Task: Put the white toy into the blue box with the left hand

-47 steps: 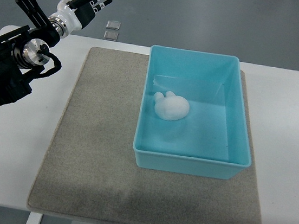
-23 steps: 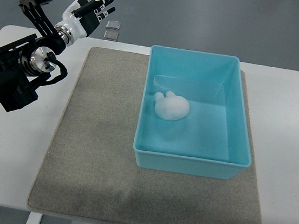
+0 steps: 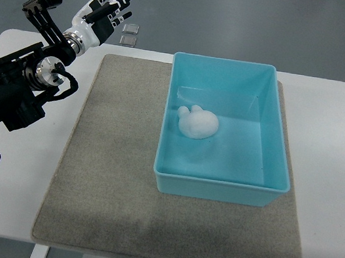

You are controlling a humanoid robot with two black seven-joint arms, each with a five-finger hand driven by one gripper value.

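Left hand (image 3: 102,12) sits almost where it was half a second ago, nudged slightly down, fingers spread and empty (past the table's far-left corner). White toy (image 3: 198,123) unmoved on the blue box (image 3: 277,148) floor, left of centre, ear nubs toward upper left. No legible writing.

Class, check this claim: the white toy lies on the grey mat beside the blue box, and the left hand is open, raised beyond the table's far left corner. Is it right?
Not quite. The top view shows the white toy lying inside the blue box, not on the grey mat. The rest holds: the left hand is open, raised beyond the table's far left corner.
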